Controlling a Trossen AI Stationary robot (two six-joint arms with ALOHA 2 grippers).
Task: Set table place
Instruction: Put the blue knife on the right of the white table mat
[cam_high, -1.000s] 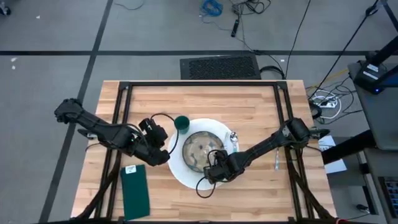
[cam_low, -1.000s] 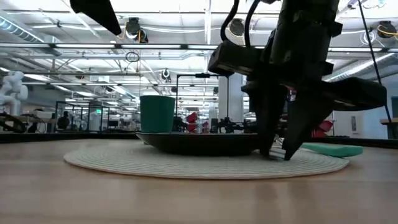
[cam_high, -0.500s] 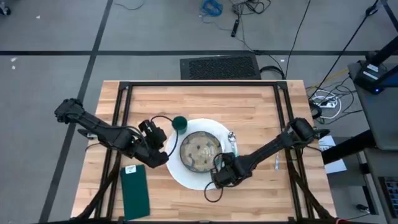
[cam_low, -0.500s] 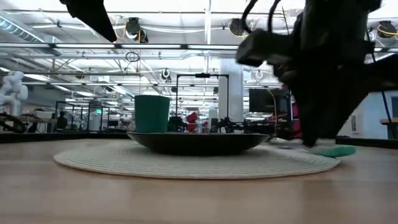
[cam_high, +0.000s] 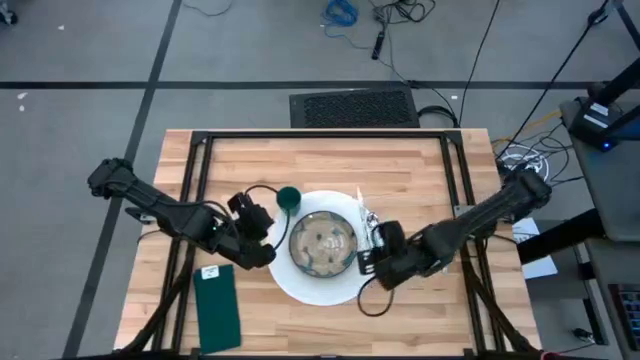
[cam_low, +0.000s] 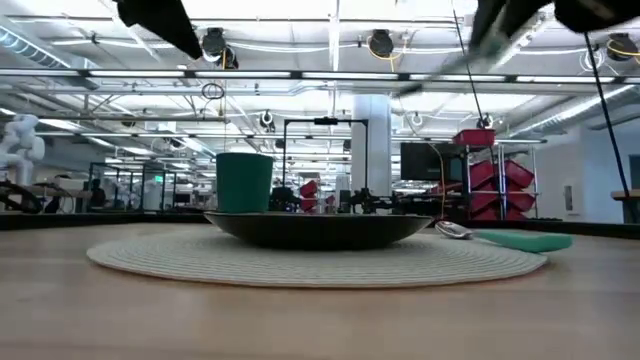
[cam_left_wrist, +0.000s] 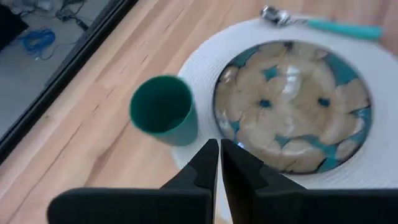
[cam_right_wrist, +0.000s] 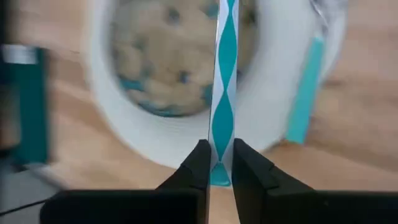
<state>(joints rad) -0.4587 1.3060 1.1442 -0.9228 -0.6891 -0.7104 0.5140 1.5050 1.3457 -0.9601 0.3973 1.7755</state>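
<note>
- Two grippers are over the table (cam_high: 420, 160), a big butcher-block top on a black frame that carries the whole place setting.
- At its middle lies a round white placemat (cam_high: 322, 288) with a floral plate (cam_high: 325, 242) on it; a green cup (cam_high: 290, 198) stands at the mat's far-left edge and a teal-handled spoon (cam_left_wrist: 323, 23) rests on the mat just right of the plate.
- Right gripper (cam_right_wrist: 217, 167) hangs above the mat's right side, its fingers clamped on a teal-and-white patterned knife (cam_right_wrist: 224, 81) that points away from the wrist.
- Left gripper (cam_left_wrist: 219, 163) waits above the mat's left edge near the cup, fingers pressed together and empty.
- A green napkin (cam_high: 218, 310) lies on the wood left of the mat.
- Step in hand, as I judge it: carrying the knife to its place.
- Next move likely calls for bringing the knife over beside the spoon, right of the plate, laying it flat, and releasing only once it is down on the mat.
</note>
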